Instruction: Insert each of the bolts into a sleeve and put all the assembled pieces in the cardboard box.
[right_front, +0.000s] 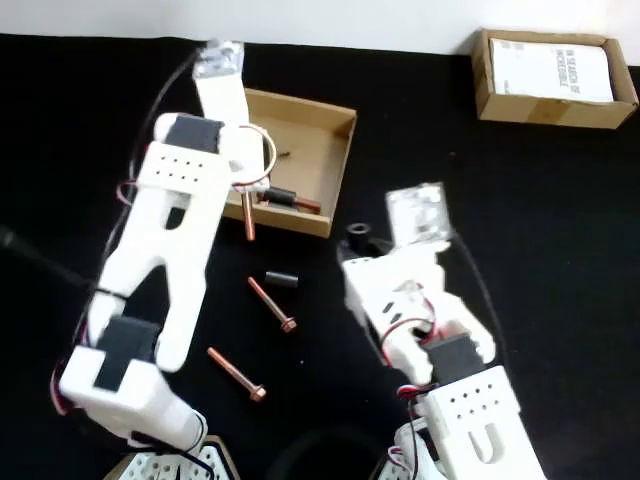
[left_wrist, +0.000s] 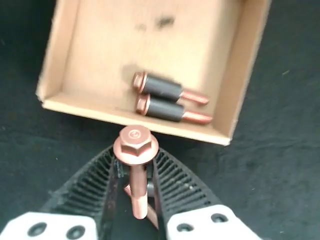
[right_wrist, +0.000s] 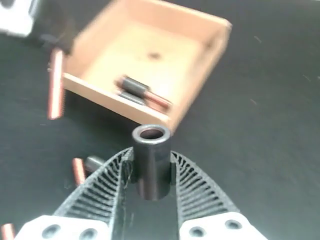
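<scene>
My left gripper (left_wrist: 135, 162) is shut on a copper bolt (left_wrist: 134, 150), which hangs shank-down just in front of the cardboard box (left_wrist: 55, 60). In the high view this bolt (right_front: 248, 218) sits at the box's (right_front: 335, 170) near wall. Two assembled pieces (left_wrist: 167, 89) (left_wrist: 172, 110) lie side by side inside the box. My right gripper (right_wrist: 150, 156) is shut on a black sleeve (right_wrist: 150, 160), held upright with its bore facing up, right of the box (right_wrist: 150, 55). On the table between the arms lie a loose sleeve (right_front: 282, 280) and two loose bolts (right_front: 272, 304) (right_front: 236, 373).
A second cardboard box (right_front: 485, 95) holding a white booklet stands at the far right of the black table. The left arm's white body (right_front: 160, 270) stretches across the table's left side. A pale strip runs along the far edge.
</scene>
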